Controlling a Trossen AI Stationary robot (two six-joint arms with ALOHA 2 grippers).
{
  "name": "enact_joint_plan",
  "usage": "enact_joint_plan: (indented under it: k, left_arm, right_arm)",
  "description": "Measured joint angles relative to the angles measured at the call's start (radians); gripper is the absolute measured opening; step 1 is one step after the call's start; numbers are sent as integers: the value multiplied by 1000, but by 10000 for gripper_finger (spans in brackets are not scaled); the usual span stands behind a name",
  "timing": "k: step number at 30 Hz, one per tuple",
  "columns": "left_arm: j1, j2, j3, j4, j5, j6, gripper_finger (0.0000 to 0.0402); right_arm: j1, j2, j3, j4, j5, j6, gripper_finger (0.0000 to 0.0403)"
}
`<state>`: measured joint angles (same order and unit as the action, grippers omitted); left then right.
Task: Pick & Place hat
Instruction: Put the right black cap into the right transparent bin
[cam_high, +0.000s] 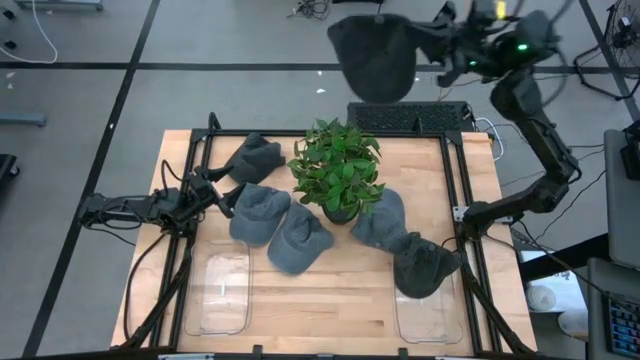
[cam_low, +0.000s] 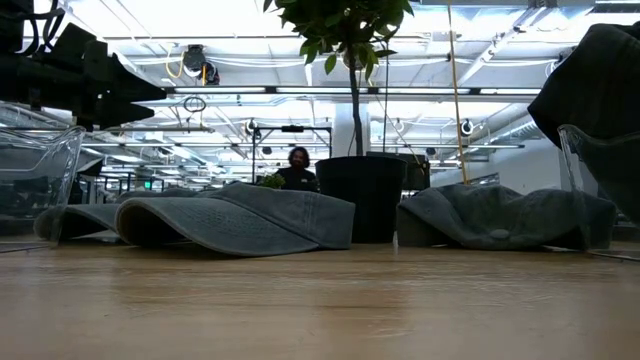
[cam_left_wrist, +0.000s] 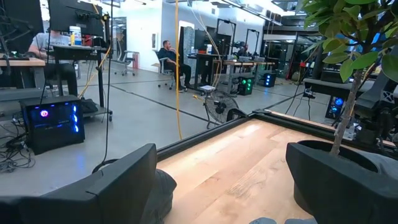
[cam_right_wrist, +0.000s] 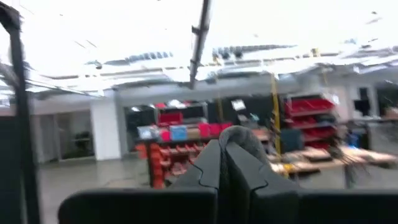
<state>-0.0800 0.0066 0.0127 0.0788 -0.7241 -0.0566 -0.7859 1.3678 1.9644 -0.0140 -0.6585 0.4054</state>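
A: Five caps (cam_high: 298, 238) lie on the table (cam_high: 350, 300); a sixth hat (cam_high: 375, 57) hangs clamped in the right gripper (cam_high: 440, 55), beyond the far edge.

B: Left gripper (cam_high: 215, 192)?

A: Spread wide, empty, nearest gray cap (cam_high: 258, 212) just beside it toward the plant (cam_high: 338, 168).

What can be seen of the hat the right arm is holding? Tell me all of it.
The held hat is a dark grey cap of soft, cloth-like fabric. It hangs in the air beyond the table's far edge, raised well above the hats lying on the wood, its crown drooping open like a pouch. The right claw is shut on one edge of it; in the right wrist view a fold of grey fabric pokes up between the closed fingers. Nothing else touches it.
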Motion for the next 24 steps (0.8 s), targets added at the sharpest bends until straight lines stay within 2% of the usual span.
enact_joint_plan:
  k: [5,13,20,24]
  left_arm:
    - [0,0,0,0,0,0,365]
    - [0,0,0,0,0,0,365]
    - [0,0,0,0,0,0,365]
    - [0,0,0,0,0,0,365]
  right_arm:
    - [3,0,95,-5,-53,55,0]
    - [61,-27,167,-13,-56,80,0]
    - [176,-66,170,-162,51,16,0]
    - [245,-62,129,-192,59,13,0]
